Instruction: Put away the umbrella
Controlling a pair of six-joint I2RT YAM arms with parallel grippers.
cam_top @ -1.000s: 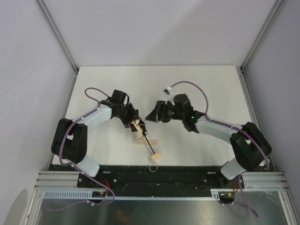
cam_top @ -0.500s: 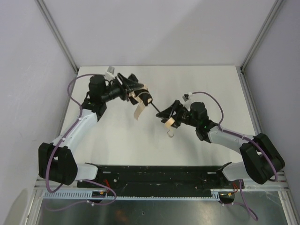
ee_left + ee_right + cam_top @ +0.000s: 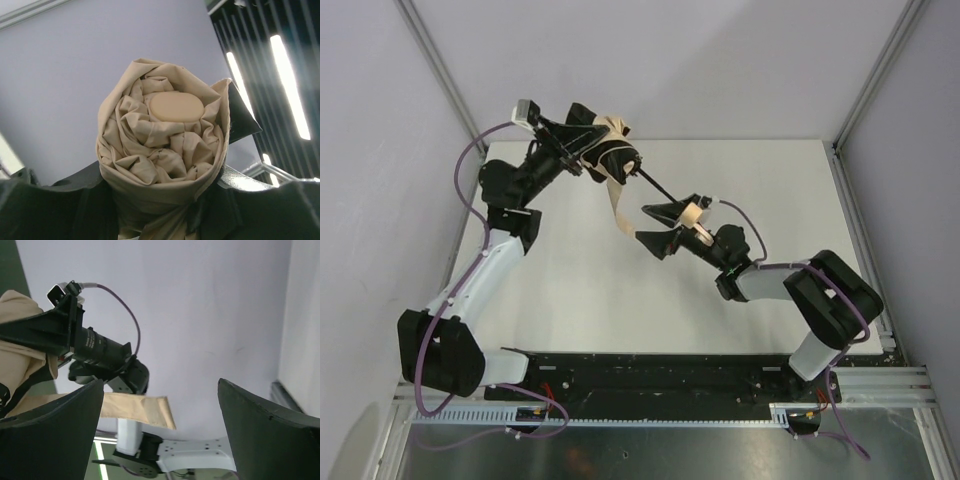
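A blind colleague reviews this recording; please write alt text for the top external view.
The left claw holds a bundled tan umbrella above a white table, its black shaft running to the wooden handle at the open right claw.

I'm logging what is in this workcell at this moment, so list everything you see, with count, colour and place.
Umbrella: one, tan canopy, black shaft, light handle; held in the air over the table, between the arms.
Strap: one, tan; hanging down from the canopy.
Table: one, white; under both arms.
Cables: two, purple; one along each arm.
Left arm: one, white and black; raised, its fingers shut on the bundled canopy.
Right arm: one, white and black; its fingers spread apart near the handle end.
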